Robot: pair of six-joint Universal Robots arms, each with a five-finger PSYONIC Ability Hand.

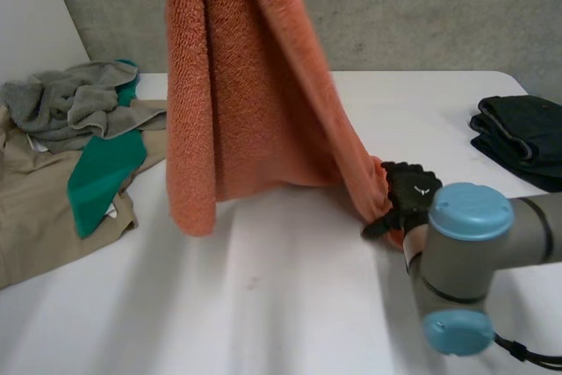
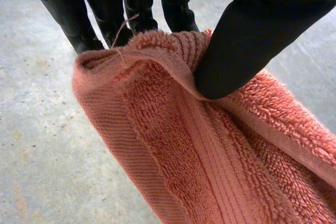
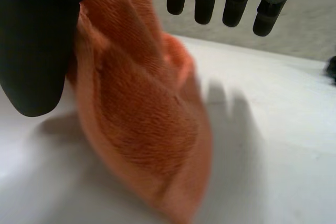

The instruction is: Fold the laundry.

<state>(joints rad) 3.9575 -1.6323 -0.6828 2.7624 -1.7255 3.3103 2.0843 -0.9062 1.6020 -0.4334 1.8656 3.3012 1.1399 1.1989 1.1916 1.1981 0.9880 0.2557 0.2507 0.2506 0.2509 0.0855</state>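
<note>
Towel [image 1: 237,85] hangs above desk [image 1: 263,313]. Left robot hand [image 2: 252,40] pinches its top edge; right robot hand [image 1: 411,195] clamps a low corner under its thumb. Judgement: draw the hands apart evenly, then lay the towel flat before folding.

Overall light: soft, even and fairly bright, with diffuse shadow edges.
Bench [image 1: 290,305]: pale and bright across the lower frame of the head view, greying toward the lower left.
Towel [image 1: 233,85]: evenly lit on its front and darker in the vertical creases at upper centre. It casts a faint grey shadow on the bench under its hanging edge.
Dark garment [image 1: 527,133]: near black at the right edge.
Left wrist view: the towel's ribbed hem catches the light, and the left hand [image 2: 252,40] reads as flat black.
</note>
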